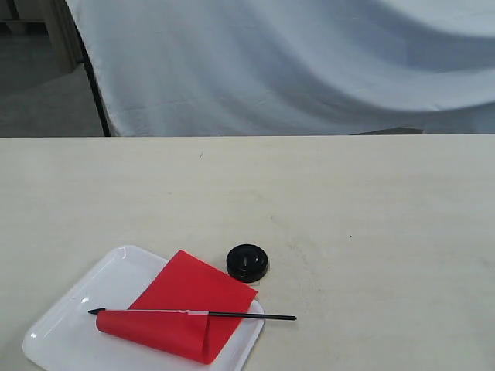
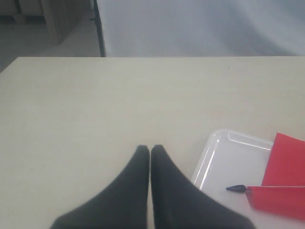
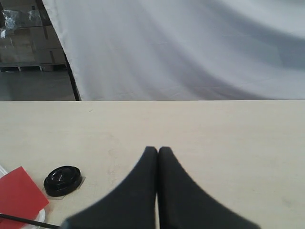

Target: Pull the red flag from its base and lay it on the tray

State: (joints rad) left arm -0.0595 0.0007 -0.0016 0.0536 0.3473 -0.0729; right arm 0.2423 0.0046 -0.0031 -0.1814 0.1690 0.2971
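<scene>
My left claw [image 2: 150, 150] is clenched on nothing, its two black fingers pressed tip to tip over the bare table [image 2: 71, 119]. The tray [image 2: 214, 157] sits off to one side of it, near but apart. The red flag [image 1: 186, 305] lies flat on that tray with its pointed tip to the left, cloth curled over the stick, butt end overhanging the right rim. The base [image 1: 247, 263] stands just beside the tray's far right corner, clear of the stick. My right claw [image 3: 157, 151] is likewise clenched and empty, apart from the base. Both wrist cameras cut the flag off; the exterior view crops the tray's near edge and shows neither claw.
</scene>
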